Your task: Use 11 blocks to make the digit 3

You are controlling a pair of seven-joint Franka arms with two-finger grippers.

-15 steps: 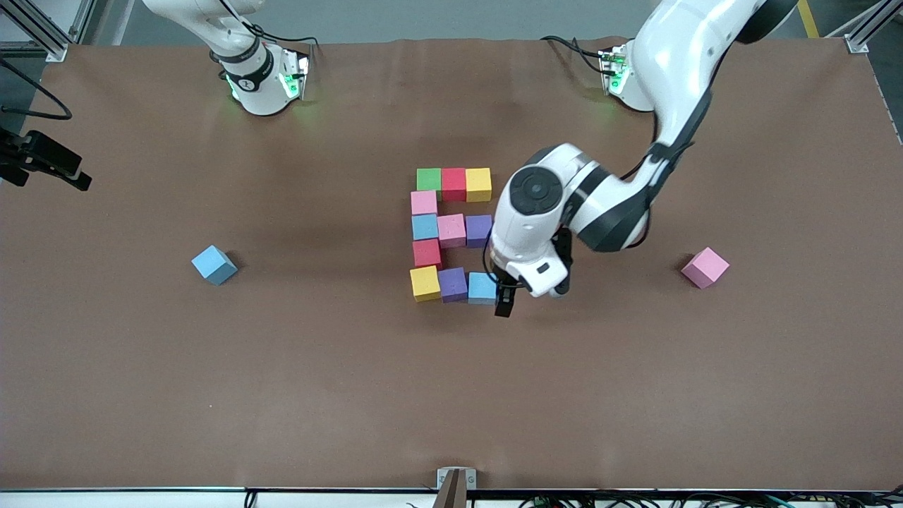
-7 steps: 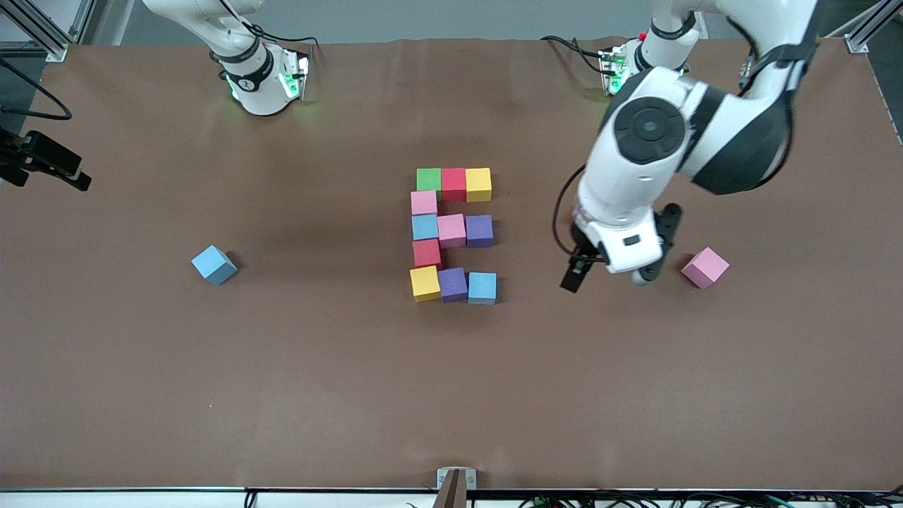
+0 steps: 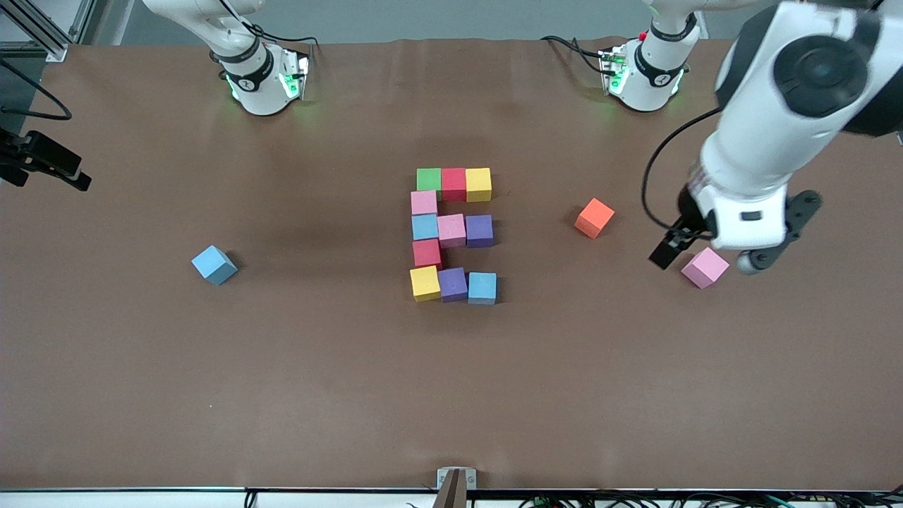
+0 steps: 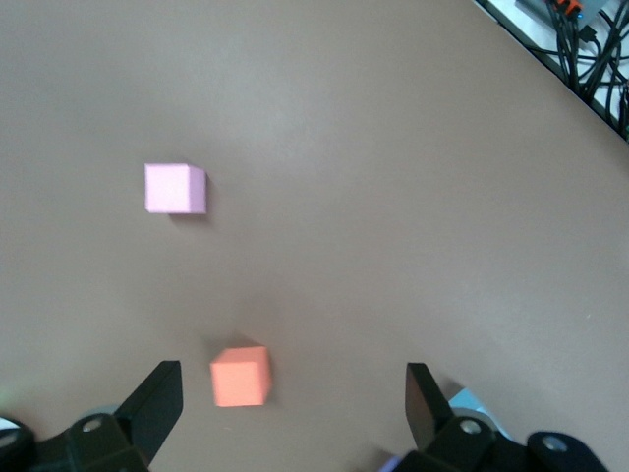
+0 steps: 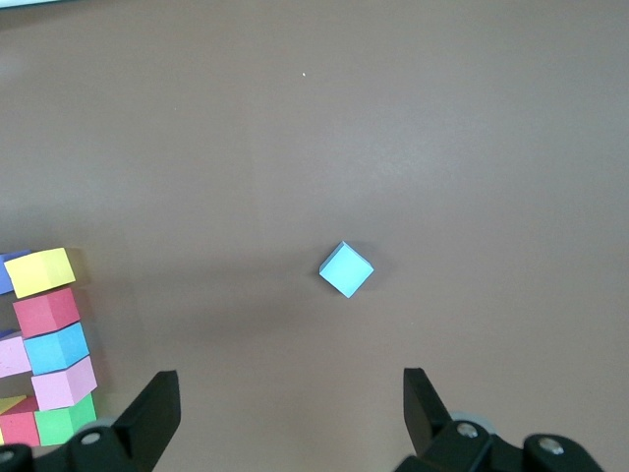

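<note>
The digit 3 (image 3: 452, 231) lies mid-table as three bars of three blocks joined by single cubes: green (image 3: 428, 179), red, yellow in one bar, and yellow, purple, light blue (image 3: 482, 287) in the bar nearest the front camera. My left gripper (image 3: 705, 254) passes open and empty over a loose pink cube (image 3: 705, 268). The left wrist view shows the left gripper (image 4: 292, 398), that pink cube (image 4: 176, 188) and the orange cube (image 4: 240, 376). My right gripper (image 5: 290, 403) is open and empty, high over a loose light blue cube (image 5: 346, 268).
The orange cube (image 3: 594, 217) sits between the figure and the loose pink cube. The loose light blue cube (image 3: 214, 264) lies toward the right arm's end. My right gripper (image 3: 44, 161) juts in at that end's edge.
My left arm swung away from the figure's light blue corner block toward its own end of the table, passing over the loose pink cube and uncovering the orange cube. Both grippers stayed open.
</note>
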